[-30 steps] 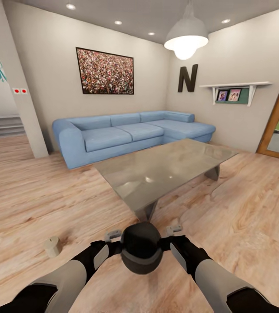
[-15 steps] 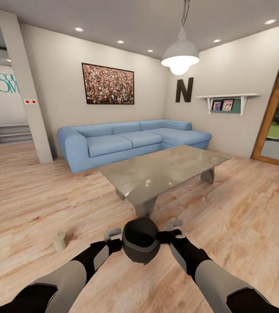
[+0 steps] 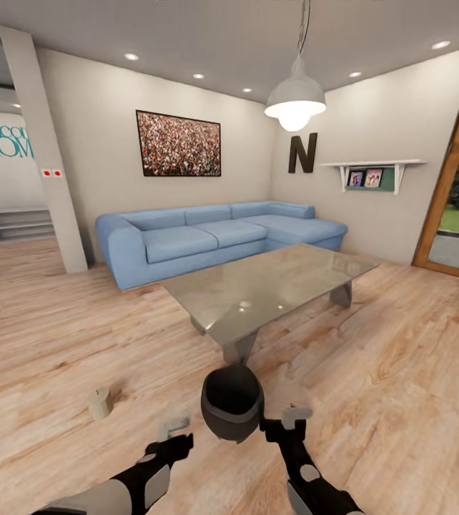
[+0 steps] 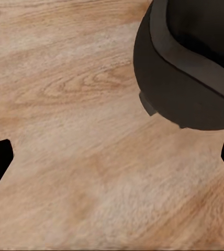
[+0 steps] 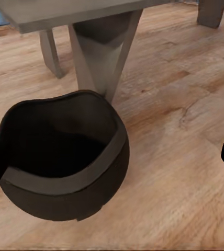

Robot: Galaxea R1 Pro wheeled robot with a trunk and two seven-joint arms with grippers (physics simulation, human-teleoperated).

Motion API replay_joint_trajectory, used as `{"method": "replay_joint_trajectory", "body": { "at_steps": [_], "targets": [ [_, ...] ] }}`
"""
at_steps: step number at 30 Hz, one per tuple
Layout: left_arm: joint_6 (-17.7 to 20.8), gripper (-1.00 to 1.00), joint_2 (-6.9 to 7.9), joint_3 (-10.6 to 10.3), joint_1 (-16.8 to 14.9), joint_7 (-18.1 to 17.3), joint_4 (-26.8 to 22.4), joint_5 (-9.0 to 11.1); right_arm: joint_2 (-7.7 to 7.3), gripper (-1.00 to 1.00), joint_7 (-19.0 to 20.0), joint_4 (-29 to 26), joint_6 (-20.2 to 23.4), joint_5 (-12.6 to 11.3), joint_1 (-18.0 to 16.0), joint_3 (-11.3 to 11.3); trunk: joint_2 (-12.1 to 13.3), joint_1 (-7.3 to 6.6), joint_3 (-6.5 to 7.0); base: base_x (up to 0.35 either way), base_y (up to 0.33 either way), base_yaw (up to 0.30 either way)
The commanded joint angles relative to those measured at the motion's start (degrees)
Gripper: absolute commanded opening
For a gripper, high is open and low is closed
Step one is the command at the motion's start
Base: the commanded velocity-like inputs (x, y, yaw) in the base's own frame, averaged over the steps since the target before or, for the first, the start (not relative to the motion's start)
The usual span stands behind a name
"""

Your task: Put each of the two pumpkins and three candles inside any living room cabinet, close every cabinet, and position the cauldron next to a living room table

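Both my pincers, left (image 3: 174, 431) and right (image 3: 295, 417), now apart, off cauldron (image 3: 232, 403); it sits at table's (image 3: 272, 282) 6 o'clock — placement looks done.

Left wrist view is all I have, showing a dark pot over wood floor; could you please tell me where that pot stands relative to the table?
Observer: The cauldron stands upright on the floor just before the table, at its near corner leg.
Operator: Thank you. Is the right gripper gripping it?
Observer: No, the right gripper is open beside the cauldron, its fingers spread narrower than the pot.
Operator: Is anything else lying nearby?
Observer: Yes, one candle stands on the floor off to the cauldron's left, beyond the left gripper.
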Motion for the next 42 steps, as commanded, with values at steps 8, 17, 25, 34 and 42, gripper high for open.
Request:
{"method": "replay_joint_trajectory", "body": {
  "at_steps": [8, 17, 25, 34, 42],
  "targets": [
    [-3.2, 1.00, 0.69, -0.3, 4.5, 0.2, 0.1, -0.1, -0.06, 1.00, -0.2, 0.8, -3.7, -0.6, 5.4, 0.4, 3.2, -1.78, 1.39, 0.000, 0.000, 0.000],
    [-3.7, 1.00, 2.89, -0.3, 9.6, 0.1, 0.1, -0.1, 0.07, 1.00, -0.2, 11.5, -14.9, -0.7, 6.6, 0.5, 5.2, -2.88, 2.56, 0.000, 0.000, -0.059],
    [-3.6, 1.00, 3.73, -0.3, 11.8, 0.2, 0.1, -0.1, -0.40, 1.00, -0.1, 15.4, -17.4, -1.2, 6.6, 0.2, 5.2, -2.88, 2.60, -0.090, 0.029, -0.039],
    [-3.5, 1.00, 3.57, -0.3, 11.9, 0.1, 0.1, -0.1, -1.62, 1.00, -0.1, 15.4, -17.4, -4.2, 6.6, 0.2, 5.2, -2.88, 2.83, -0.211, 0.017, -0.278],
    [-3.6, 1.00, 3.52, -0.3, 11.9, 0.1, 0.1, -0.1, -1.65, 1.00, -0.1, 15.5, -17.8, -4.5, 6.6, 0.2, 5.2, -2.88, 3.09, -0.016, 0.000, -0.281]
  ]
}}
